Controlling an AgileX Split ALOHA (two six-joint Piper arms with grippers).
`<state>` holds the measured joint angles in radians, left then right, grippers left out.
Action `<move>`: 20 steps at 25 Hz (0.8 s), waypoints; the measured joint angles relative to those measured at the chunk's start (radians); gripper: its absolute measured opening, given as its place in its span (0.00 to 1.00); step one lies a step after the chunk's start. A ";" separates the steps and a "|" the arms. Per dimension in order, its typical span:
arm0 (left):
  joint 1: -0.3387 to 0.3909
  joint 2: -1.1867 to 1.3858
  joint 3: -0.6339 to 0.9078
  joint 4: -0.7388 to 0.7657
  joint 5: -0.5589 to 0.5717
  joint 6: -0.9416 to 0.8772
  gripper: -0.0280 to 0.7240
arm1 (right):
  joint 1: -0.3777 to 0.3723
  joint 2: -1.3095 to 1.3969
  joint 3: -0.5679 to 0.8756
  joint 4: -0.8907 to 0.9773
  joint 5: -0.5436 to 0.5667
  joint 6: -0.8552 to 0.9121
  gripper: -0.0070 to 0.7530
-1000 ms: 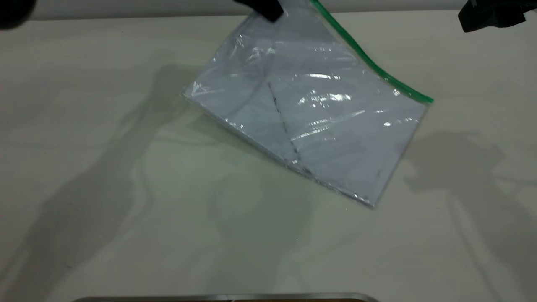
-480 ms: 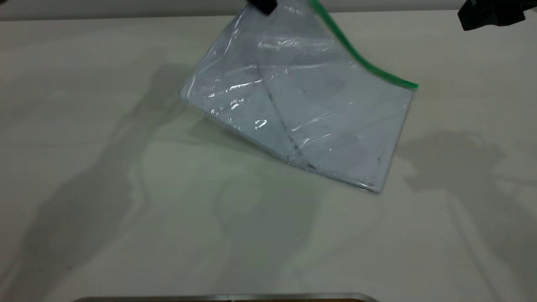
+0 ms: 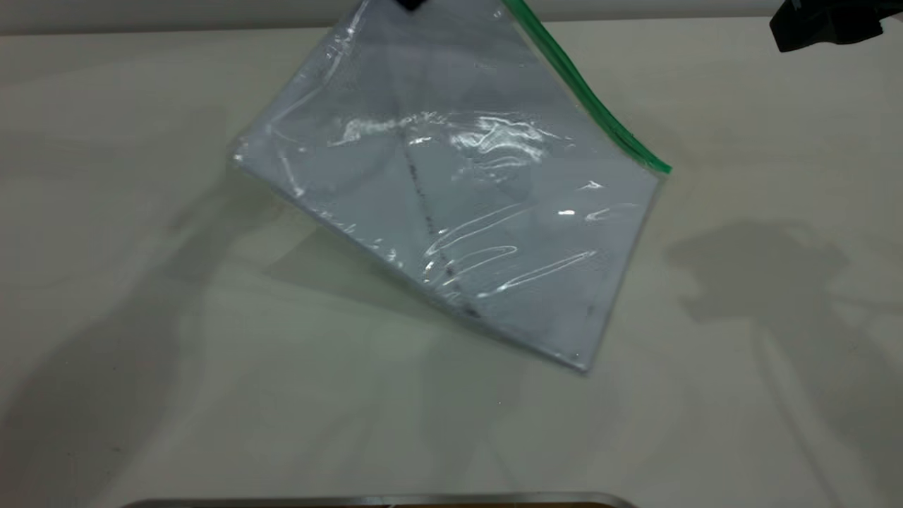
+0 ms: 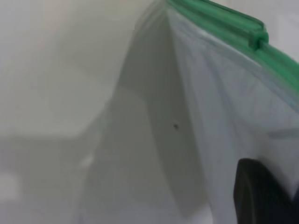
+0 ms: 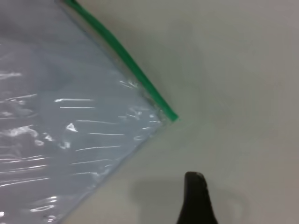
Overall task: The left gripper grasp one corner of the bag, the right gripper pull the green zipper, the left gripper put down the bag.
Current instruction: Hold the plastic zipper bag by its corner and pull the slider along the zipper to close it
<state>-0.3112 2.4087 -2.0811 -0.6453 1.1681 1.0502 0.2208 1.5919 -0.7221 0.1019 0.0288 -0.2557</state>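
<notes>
Bag [image 3: 458, 204]: clear document pouch with white sheet inside, hanging tilted at upper centre of the exterior view, top corner raised out past the upper edge, lower edges low over the table [image 3: 211, 388]; contact with it not determinable. Dark diagonal streak [image 3: 430, 226] down the middle of the pouch.

Green zipper [image 3: 585, 106]: runs from upper centre down to right of centre in the exterior view, free end unheld. Slider tab [image 4: 257, 39] at upper right of the left wrist view, close to the gripped corner.

Left gripper [image 3: 409, 3]: only a dark tip visible at the top edge of the exterior view, clamped on the raised corner of the bag; one finger [image 4: 261, 196] lying against the plastic at lower right of the left wrist view.

Right gripper [image 3: 825, 25]: at upper right corner of the exterior view, well apart from the bag; fingers wide open.

Step judged in hand: first step, corner grasped and lifted. Zipper pull not yet begun.

Next move judged to call for: right gripper brought across to the slider tab near the held corner, closed on it, then drawn along the green strip against a steady left hold.
</notes>
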 joint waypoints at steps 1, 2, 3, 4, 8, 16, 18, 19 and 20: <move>0.000 -0.027 0.046 0.008 0.000 0.031 0.11 | 0.000 0.000 0.000 0.000 0.000 0.000 0.77; 0.000 -0.047 0.083 0.018 0.000 0.057 0.11 | 0.000 0.000 0.000 0.000 0.000 0.000 0.77; 0.000 -0.068 0.124 0.027 0.000 0.089 0.11 | 0.000 0.000 0.000 0.000 0.001 -0.001 0.77; 0.000 -0.085 0.160 0.034 0.000 0.123 0.11 | 0.000 0.000 0.000 0.000 0.001 -0.003 0.77; 0.000 -0.128 0.253 0.044 0.000 0.261 0.11 | 0.003 0.000 0.000 0.000 -0.002 -0.007 0.77; 0.000 -0.132 0.306 0.012 -0.156 0.570 0.11 | 0.134 0.000 0.000 -0.001 -0.080 -0.048 0.77; 0.000 -0.127 0.306 -0.031 -0.190 0.642 0.11 | 0.169 0.003 0.000 -0.003 -0.103 -0.053 0.77; -0.001 -0.122 0.306 -0.059 -0.198 0.676 0.11 | 0.186 0.010 0.000 -0.005 -0.120 -0.053 0.77; -0.004 -0.117 0.306 -0.087 -0.202 0.700 0.11 | 0.200 0.018 -0.001 -0.005 -0.138 -0.053 0.77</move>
<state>-0.3148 2.2913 -1.7753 -0.7320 0.9660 1.7503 0.4211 1.6102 -0.7232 0.0974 -0.1093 -0.3084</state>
